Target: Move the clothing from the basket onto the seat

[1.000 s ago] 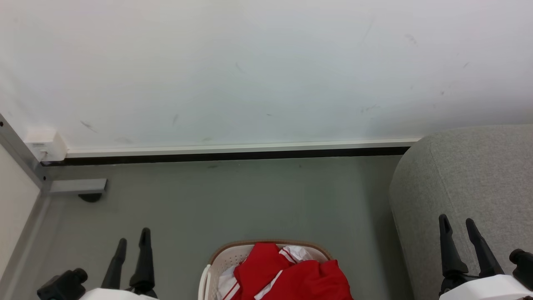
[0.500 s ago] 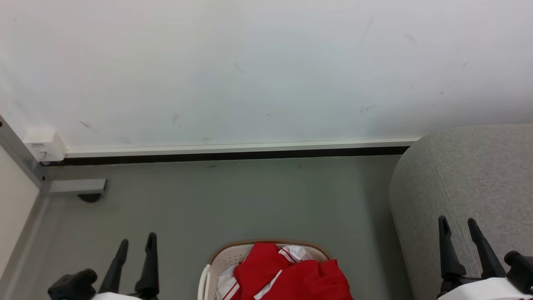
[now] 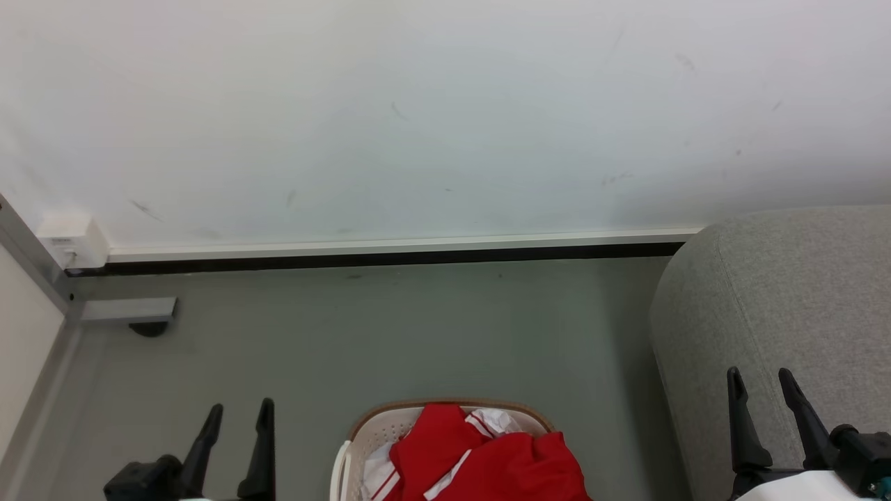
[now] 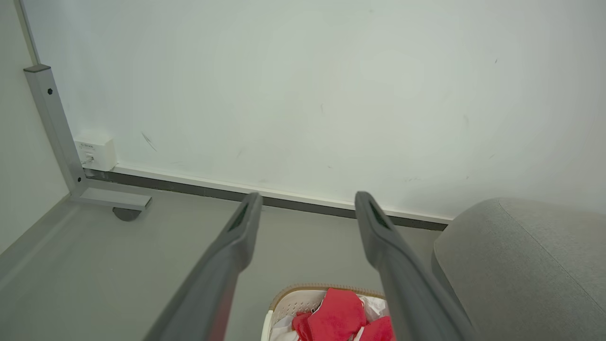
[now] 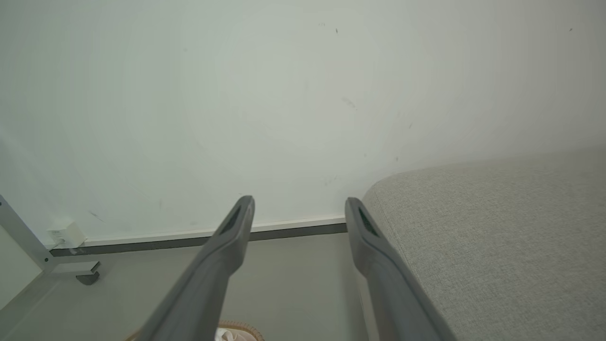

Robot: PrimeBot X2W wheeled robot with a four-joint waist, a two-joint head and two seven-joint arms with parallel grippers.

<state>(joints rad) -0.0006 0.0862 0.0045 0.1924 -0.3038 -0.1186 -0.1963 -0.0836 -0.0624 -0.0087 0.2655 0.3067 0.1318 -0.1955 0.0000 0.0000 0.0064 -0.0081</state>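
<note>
Inside perforated oval plastic basket (image 3: 369, 435), rumpled soft red clothing (image 3: 487, 463).

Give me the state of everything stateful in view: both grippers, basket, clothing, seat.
left gripper, open, holding nothing.
right gripper, open, holding nothing.
basket, upright, loaded.
clothing, crumpled inside the basket, no gripper touching it.
seat, no clothing on the visible part.

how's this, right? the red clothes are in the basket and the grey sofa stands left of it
No: the red clothes are in the basket, but the grey sofa stands right of it, as the head view shows.
</note>
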